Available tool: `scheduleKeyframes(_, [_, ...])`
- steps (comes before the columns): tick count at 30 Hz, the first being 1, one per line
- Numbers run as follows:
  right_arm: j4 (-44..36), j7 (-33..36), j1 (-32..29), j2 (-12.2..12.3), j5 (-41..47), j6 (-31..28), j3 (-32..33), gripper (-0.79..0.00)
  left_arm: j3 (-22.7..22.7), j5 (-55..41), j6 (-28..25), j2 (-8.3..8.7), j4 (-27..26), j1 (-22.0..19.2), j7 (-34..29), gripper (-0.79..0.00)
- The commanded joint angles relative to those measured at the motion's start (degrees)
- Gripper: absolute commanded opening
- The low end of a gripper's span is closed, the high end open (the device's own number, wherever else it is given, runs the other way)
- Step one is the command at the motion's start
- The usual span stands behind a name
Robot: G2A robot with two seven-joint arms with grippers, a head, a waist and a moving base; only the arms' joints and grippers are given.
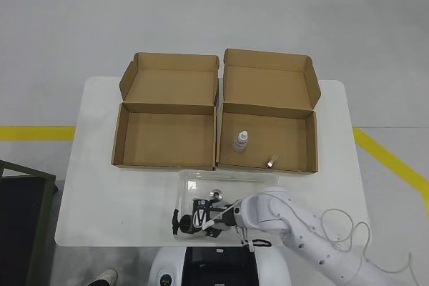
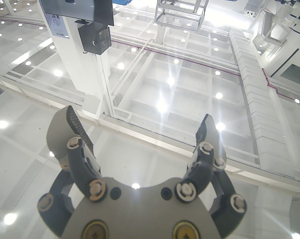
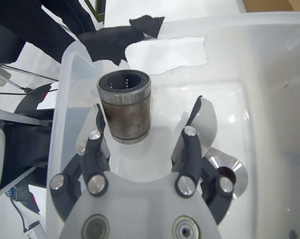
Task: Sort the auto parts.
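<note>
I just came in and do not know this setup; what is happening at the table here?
The right gripper is down in the clear bin, open, a metal cylinder between its jaws but not clamped. A small bottle and a small metal piece already lie in the right-hand cardboard box. The left gripper points up, open.

The right arm (image 1: 300,229) is glossy white with thick, rounded segments, and a thin pale cable (image 1: 337,210) loops alongside it. The right gripper (image 3: 148,104) has two light grey, shell-shaped fingers (image 3: 207,118) with black ribbed pads (image 3: 99,119) on their inner faces. Behind the fingers, black link bars (image 3: 189,148) are fixed with round silver pins to a grey plate (image 3: 140,200) that carries two round recessed fittings. The left gripper (image 2: 139,113) is built alike, with tan-tinted pins and brass-coloured fittings behind its fingers.
</note>
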Motion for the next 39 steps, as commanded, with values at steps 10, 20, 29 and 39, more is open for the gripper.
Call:
scheduleKeyframes(10, [3.8,-1.1,2.7,-1.8,0.2,0.9,-3.2,-0.428,0.0,0.0,0.0,0.00,0.0,0.0,0.0,0.000])
scheduleKeyframes(20, [3.9,-1.6,3.7,-2.2,0.8,0.5,-3.0,-0.785,0.0,0.0,0.0,0.00,0.0,0.0,0.0,0.000])
scheduleKeyframes(29, [0.7,-2.8,1.4,-1.0,0.8,-0.5,0.7,-0.785,0.0,0.0,0.0,0.00,0.0,0.0,0.0,0.000])
scheduleKeyframes(39, [-0.9,-4.3,-0.7,0.1,0.3,-1.0,3.8,-0.785,0.0,0.0,0.0,0.00,0.0,0.0,0.0,0.000])
